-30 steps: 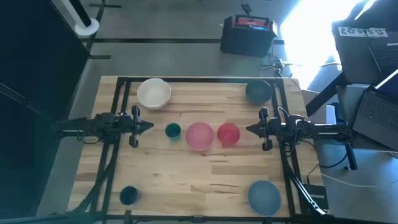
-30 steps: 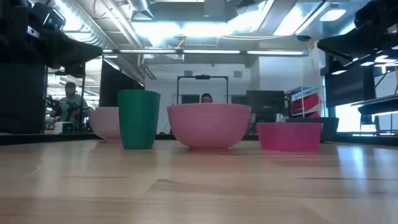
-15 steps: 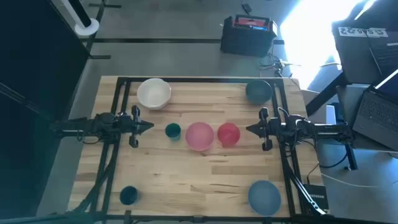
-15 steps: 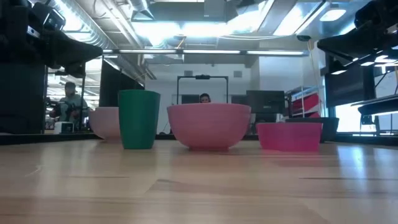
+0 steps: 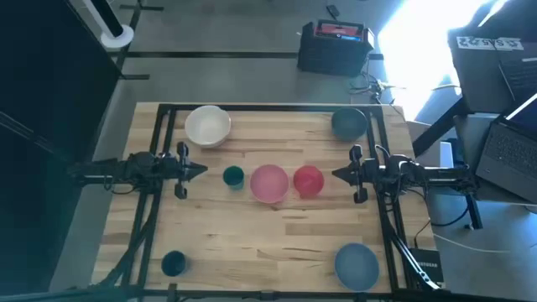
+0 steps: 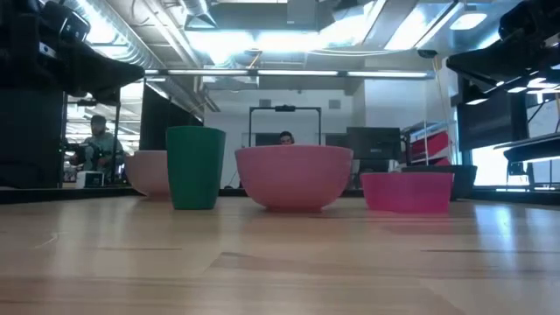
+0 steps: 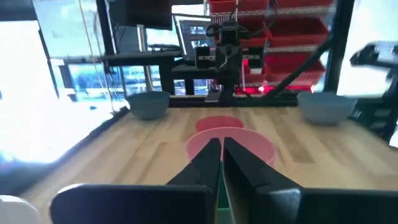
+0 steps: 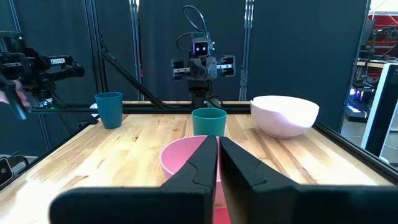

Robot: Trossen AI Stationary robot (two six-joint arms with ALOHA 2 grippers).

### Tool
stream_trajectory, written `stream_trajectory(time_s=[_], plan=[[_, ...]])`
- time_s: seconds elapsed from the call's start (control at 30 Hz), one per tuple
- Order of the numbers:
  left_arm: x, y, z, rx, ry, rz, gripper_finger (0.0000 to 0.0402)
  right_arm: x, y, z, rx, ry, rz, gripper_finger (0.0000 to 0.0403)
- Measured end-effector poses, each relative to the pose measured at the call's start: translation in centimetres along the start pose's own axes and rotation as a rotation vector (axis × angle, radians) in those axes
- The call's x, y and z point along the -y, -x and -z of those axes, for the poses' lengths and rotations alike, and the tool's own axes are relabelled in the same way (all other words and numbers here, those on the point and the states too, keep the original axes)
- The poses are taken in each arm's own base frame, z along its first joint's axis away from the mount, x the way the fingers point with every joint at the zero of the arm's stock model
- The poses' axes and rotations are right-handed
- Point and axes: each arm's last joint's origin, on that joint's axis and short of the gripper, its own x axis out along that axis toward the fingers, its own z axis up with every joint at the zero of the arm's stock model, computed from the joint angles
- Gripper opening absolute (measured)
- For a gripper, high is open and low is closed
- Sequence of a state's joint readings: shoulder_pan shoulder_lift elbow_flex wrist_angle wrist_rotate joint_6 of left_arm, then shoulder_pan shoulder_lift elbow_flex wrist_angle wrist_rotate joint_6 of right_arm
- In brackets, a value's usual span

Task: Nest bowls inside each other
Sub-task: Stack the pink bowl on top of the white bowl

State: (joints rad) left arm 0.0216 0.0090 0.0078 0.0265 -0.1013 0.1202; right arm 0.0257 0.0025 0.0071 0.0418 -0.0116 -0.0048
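Across the table's middle stand a small dark teal cup (image 5: pixel 233 176), a pale pink bowl (image 5: pixel 269 183) and a red bowl (image 5: pixel 309 180), each on its base. A white bowl (image 5: pixel 207 125) sits far left, a grey-blue bowl (image 5: pixel 348 124) far right, a larger grey-blue bowl (image 5: pixel 357 265) near right, another small teal cup (image 5: pixel 173 263) near left. My left gripper (image 5: pixel 204 170) hovers shut at the table's left side, pointing level at the row. My right gripper (image 5: pixel 335 174) hovers shut at the right side, facing it.
A black frame (image 5: pixel 268 108) runs along the table's far edge and down both sides under the arms. Bare wood (image 5: pixel 268 243) lies between the middle row and the near edge. People (image 6: pixel 98 144) show in the room beyond the table.
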Motion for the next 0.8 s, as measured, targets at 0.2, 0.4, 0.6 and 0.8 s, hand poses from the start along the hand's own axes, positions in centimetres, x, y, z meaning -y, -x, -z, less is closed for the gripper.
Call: stream_trajectory(time_s=[0.2, 0.4, 0.6, 0.8], plan=[[-0.1, 0.0, -0.2, 0.011, -0.004, -0.011, 0.0, 0.0, 0.0, 0.0, -0.001, 0.0, 0.0, 0.0001], [-0.3, 0.0, -0.9, 0.042, 0.045, -0.043, 0.0, 0.0, 0.0, 0.0, -0.002, 0.0, 0.0, 0.0001], [-1.1, 0.0, -2.6, 0.011, 0.149, -0.105, 0.0003, 0.0, 0.0, 0.1, -0.015, 0.0, 0.0, 0.0001], [-2.5, -3.2, -8.4, -0.181, 0.162, -0.166, 0.0059, 0.0, 0.0, 0.3, -0.03, 0.0, 0.0, 0.0001]])
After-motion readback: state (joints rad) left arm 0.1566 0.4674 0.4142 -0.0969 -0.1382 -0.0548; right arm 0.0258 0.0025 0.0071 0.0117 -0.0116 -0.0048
